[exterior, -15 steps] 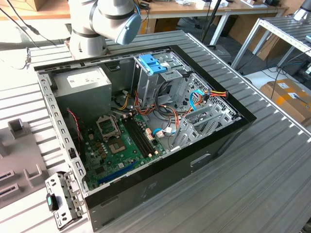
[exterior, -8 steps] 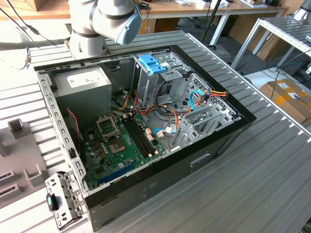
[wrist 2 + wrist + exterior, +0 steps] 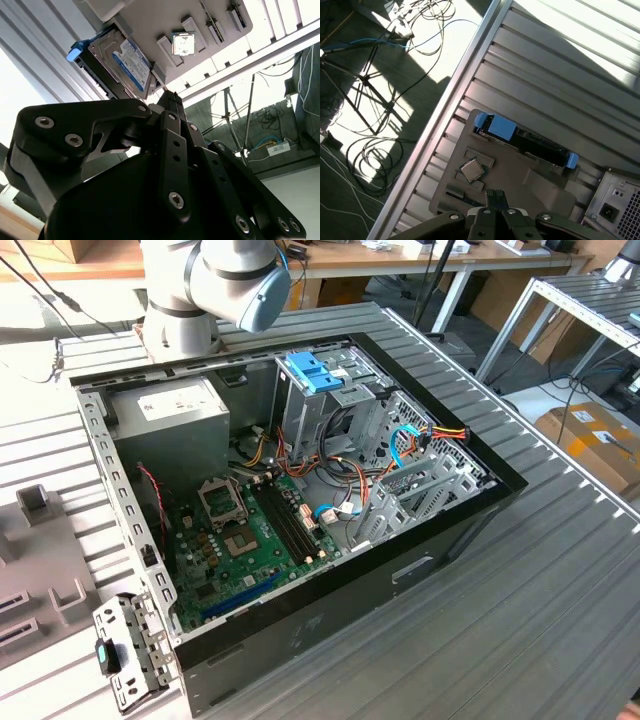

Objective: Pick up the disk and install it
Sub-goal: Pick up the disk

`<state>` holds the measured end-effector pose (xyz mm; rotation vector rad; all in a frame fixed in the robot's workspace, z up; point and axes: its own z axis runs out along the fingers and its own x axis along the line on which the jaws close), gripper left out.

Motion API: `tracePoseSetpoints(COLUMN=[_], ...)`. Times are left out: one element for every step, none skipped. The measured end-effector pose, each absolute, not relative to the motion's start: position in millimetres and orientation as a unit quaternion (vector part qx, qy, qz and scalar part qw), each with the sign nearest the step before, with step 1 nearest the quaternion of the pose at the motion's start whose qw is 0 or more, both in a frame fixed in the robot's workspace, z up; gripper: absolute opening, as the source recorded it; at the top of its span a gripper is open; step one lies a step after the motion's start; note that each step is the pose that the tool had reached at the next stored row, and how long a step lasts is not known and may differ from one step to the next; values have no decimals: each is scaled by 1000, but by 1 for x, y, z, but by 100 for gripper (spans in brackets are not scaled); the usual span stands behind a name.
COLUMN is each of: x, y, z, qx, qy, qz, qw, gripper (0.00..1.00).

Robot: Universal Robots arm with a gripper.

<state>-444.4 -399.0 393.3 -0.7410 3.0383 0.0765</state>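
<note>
The disk (image 3: 122, 62) lay in a slot at the edge of a grey tray (image 3: 150, 20) on the ribbed table (image 3: 560, 60), with its label showing. In the second wrist view its near end was hidden behind the gripper (image 3: 170, 97). In the first wrist view it showed mostly as a dark edge between blue rails (image 3: 495, 127). The fingers were pressed together on nothing, above the tray and apart from the disk, with a chip (image 3: 472, 170) lying off to one side. In the exterior view the case (image 3: 300, 490) stood open, the arm (image 3: 215, 280) cut off above it.
</note>
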Motion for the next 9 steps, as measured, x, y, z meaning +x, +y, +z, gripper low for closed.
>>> tracePoseSetpoints(x=[-444,-444,-444,-444,-444,-444,-444,-444,-444], y=[-399,-399,-399,-399,-399,-399,-399,-399,-399], z=[393,393,393,393,393,393,393,393,393], qx=[-239,-242,-246,-250,-253,-255,-259,-263,-268], qy=[971,970,969,968,967,967,965,964,963], qz=[24,24,25,25,25,25,25,25,25], qw=[7,7,6,6,6,6,6,6,6], gripper=[11,11,11,11,11,11,11,11,11])
